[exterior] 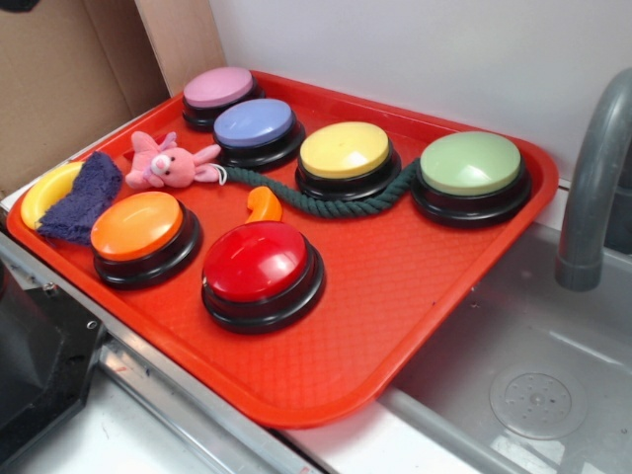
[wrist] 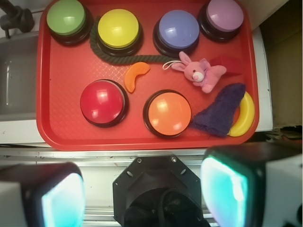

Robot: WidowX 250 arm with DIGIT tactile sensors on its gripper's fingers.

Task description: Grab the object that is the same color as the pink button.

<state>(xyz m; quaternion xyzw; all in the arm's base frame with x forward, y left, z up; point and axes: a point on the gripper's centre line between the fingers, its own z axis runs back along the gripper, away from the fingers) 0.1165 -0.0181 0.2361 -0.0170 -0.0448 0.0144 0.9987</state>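
Red tray point(exterior: 415, 296) by the sink point(exterior: 553, 375). Left to right in exterior view: purple cloth point(exterior: 84, 197), pink plush bunny point(exterior: 163, 163) lying just beside it near the lavender-blue button point(exterior: 255, 126), pink button point(exterior: 218, 88) at back corner. Wrist view: gripper point(wrist: 144, 194) spread wide, holding nothing, off the tray, well apart from the bunny point(wrist: 201, 72).

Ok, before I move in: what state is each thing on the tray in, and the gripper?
Small pink plush rabbit toy: lying flat, ungrasped, beside the blue button.
Pale pink dome button: unpressed, at a tray corner.
Purple-blue fuzzy cloth: crumpled, draped over the yellow banana.
Dark green rope: slack, curving round the yellow button.
Gripper: open, off the tray, holding nothing.
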